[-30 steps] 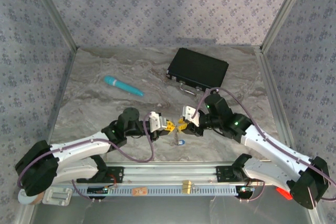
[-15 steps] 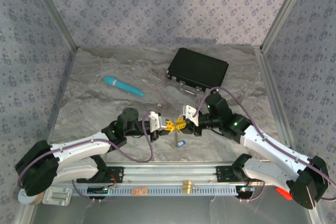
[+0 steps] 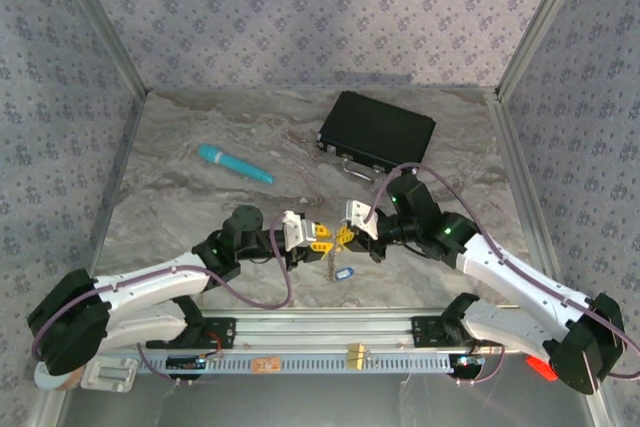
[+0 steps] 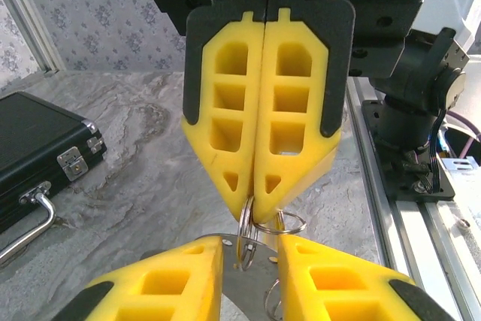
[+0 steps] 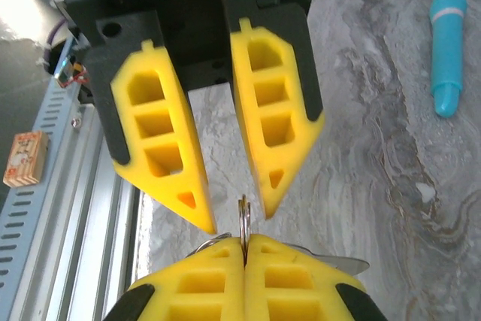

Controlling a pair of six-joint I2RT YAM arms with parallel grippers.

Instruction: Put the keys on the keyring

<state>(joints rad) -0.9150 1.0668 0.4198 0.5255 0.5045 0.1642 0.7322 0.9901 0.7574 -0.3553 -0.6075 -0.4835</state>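
Top external: arms meet tip-to-tip, right end effector (image 3: pixel 344 238) clamping keyring (image 5: pixel 243 219), left end effector (image 3: pixel 321 239) apart

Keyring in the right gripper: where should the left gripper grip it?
The free arc of the keyring beyond the shut right gripper, head-on from the left: it stands edge-on within the open left gripper, so closing likely pinches its flat faces.

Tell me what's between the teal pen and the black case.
Nothing: the top view shows bare marble table between the teal pen and the black case.
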